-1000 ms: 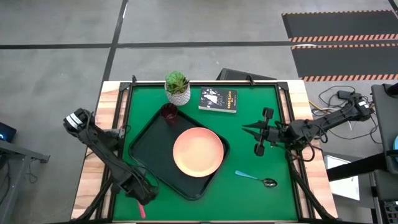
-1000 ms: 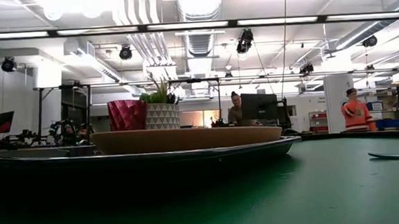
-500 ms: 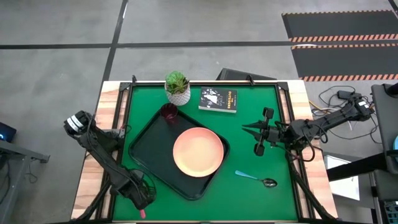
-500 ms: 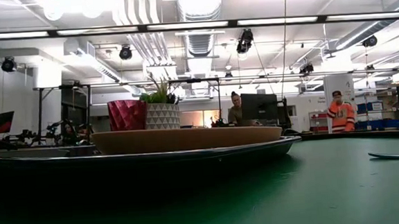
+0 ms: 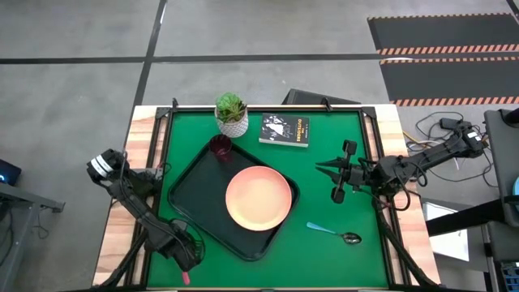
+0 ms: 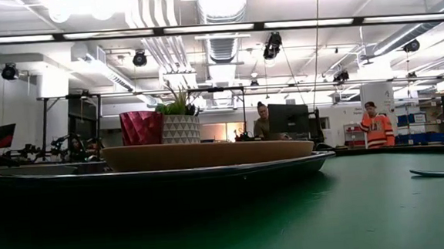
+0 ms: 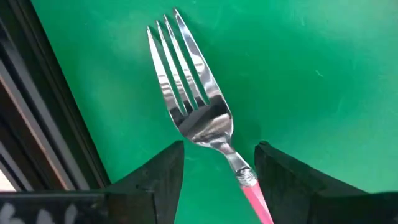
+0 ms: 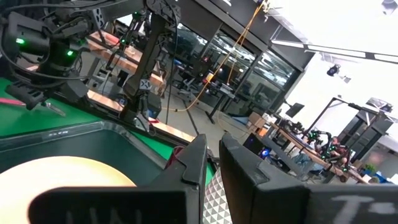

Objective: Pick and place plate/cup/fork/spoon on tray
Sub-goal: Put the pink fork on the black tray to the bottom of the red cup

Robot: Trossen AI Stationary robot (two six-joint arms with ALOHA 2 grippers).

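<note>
The fork lies flat on the green table, its pink handle running between the spread fingers of my left end effector, tines pointing away from it. It looks light, stiff and slick at the metal, so I judge the handle the better place to pinch. My right end effector waits, pinched nearly closed, empty, well off beyond the black tray.

Bright overhead ceiling lights, blown out; soft shadows on bench; glare on fork tines; near tray rim blurred.
</note>
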